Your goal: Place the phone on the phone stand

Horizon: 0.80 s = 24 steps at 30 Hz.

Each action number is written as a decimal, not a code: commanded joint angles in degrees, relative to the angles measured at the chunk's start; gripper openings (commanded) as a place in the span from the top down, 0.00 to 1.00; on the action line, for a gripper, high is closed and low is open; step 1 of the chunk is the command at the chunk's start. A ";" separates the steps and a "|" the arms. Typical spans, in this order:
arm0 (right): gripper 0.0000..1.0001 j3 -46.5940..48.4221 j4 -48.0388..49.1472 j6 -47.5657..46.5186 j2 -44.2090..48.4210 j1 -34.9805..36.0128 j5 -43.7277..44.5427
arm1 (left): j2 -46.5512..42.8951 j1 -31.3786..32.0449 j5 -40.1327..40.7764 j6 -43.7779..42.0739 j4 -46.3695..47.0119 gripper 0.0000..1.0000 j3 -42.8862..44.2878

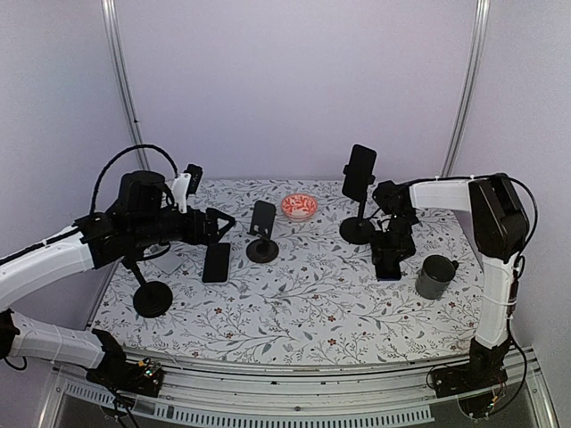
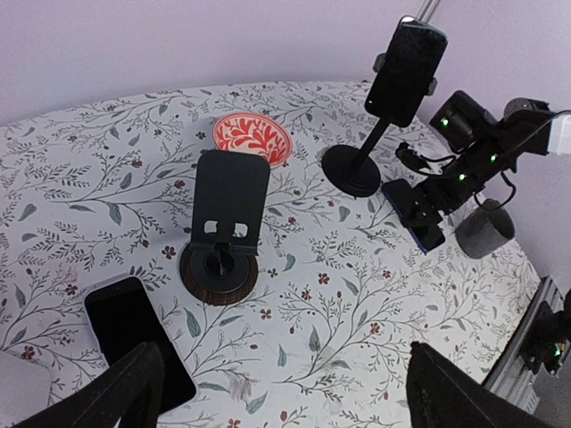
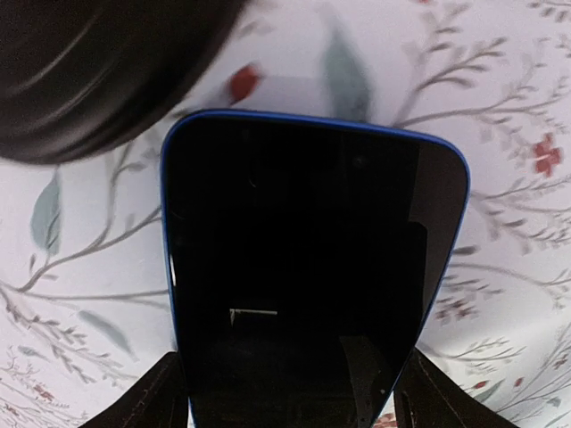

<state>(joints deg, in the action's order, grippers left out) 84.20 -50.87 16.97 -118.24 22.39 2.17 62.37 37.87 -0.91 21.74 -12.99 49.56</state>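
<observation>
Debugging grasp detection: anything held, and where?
Left gripper empty. Right gripper straddles the blue phone across its long edges, near the middle; grip cannot be told.

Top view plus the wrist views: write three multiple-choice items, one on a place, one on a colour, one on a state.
1. The red bowl lies: A between the short stand and the tall stand; B at the near edge; C on the floor.
2. Rim of the phone at the right gripper: A red; B blue; C white.
3. The short stand is: A empty; B holding a phone; C toppled.
Key: A, it sits between them; B, blue edge in the wrist view; A, bare upright plate.
</observation>
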 commanded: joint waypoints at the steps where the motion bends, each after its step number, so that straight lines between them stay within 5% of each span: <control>1: 0.37 -3.38 -0.20 2.18 2.48 7.36 -3.84 | 1.59 -0.69 -1.94 -0.16 2.03 0.05 2.56; 11: 0.42 -7.19 3.84 4.24 8.99 19.94 -5.10 | 4.63 -0.69 -3.15 0.13 2.25 0.06 4.87; 24: 0.46 -9.35 8.57 3.17 15.17 21.40 -7.60 | 20.32 -1.02 6.87 -0.31 -4.43 0.06 14.88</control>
<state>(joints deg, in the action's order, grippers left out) 75.92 -45.28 20.56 -108.97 43.81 -4.08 76.09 37.74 -0.05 21.54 -13.32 58.30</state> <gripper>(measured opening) 0.743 0.973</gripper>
